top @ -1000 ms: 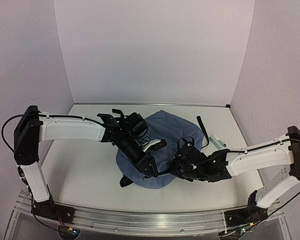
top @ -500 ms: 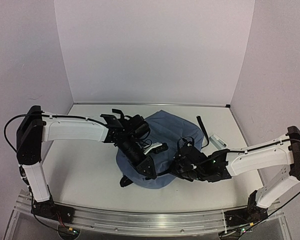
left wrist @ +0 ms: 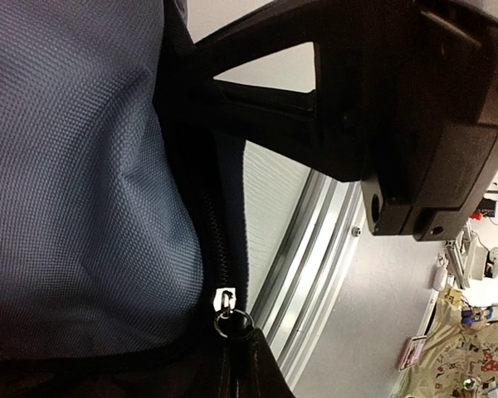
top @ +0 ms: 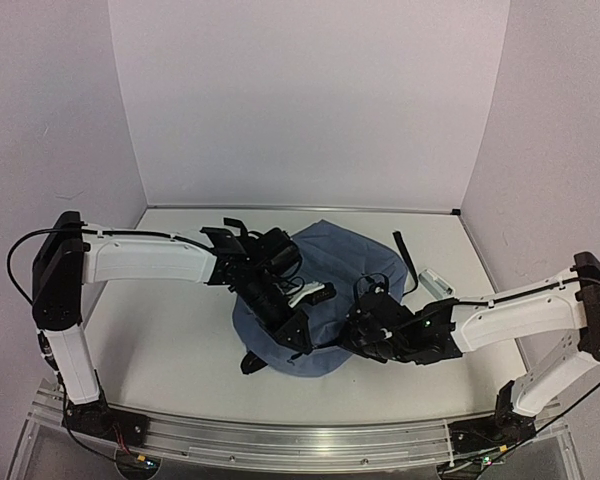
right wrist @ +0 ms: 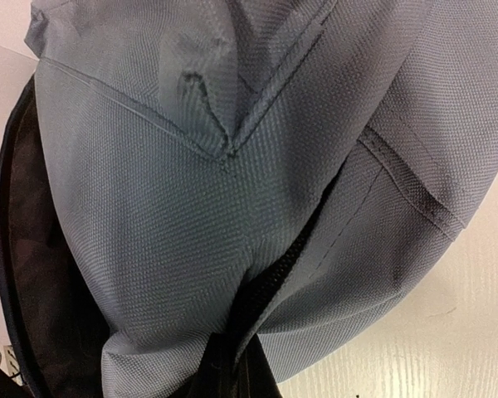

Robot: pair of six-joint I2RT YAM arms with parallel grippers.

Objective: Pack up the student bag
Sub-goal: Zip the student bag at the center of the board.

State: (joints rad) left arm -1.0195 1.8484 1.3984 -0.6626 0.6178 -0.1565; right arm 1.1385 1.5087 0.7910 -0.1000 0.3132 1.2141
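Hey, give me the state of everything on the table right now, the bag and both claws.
Slate-blue fabric backpack: lying on the table, partly unzipped, dark lining showing.
Left claw: shut on the metal zipper pull.
Right claw: shut, pinching the backpack's fabric.
Small silvery object: lying loose beside the backpack.

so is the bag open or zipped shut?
Open, at least partly: the student bag gapes along one edge in the right wrist view, dark lining showing.
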